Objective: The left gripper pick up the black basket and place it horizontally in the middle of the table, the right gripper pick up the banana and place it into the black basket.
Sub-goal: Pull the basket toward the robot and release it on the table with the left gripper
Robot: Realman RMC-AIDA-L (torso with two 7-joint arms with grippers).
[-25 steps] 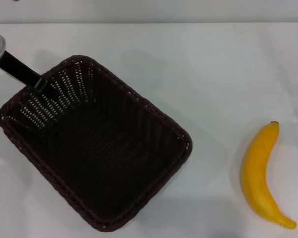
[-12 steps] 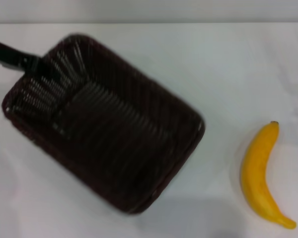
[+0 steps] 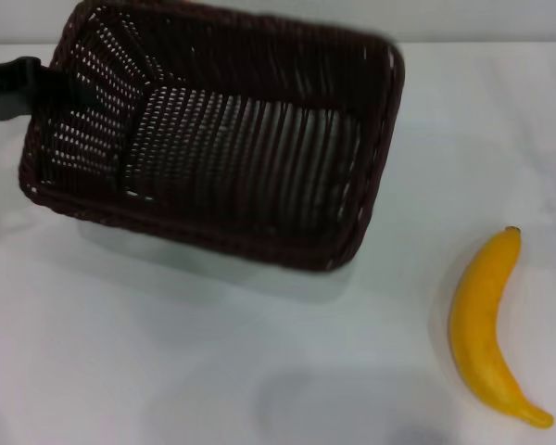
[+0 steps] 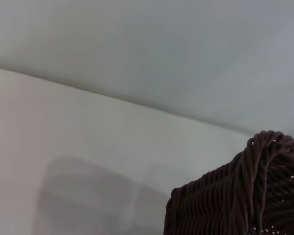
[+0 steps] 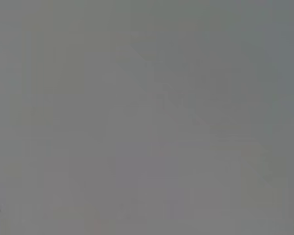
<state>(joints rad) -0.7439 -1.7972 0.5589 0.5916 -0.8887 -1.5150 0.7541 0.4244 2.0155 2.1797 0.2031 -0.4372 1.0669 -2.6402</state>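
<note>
White table, basket lifted at its left side.
Left gripper clamps the black basket's left rim, holding it tilted; banana lies near the right edge.

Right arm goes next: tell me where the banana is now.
In the head view the banana lies on the table at the robot's near right, clear of the basket held up by the left gripper.

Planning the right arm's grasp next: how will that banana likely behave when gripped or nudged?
The banana lies flat on its curved side on the table, so a nudge would probably pivot or slide it rather than roll it. Its smooth skin may slip under a light pinch. It looks firm, though hard squeezing could bruise it.
</note>
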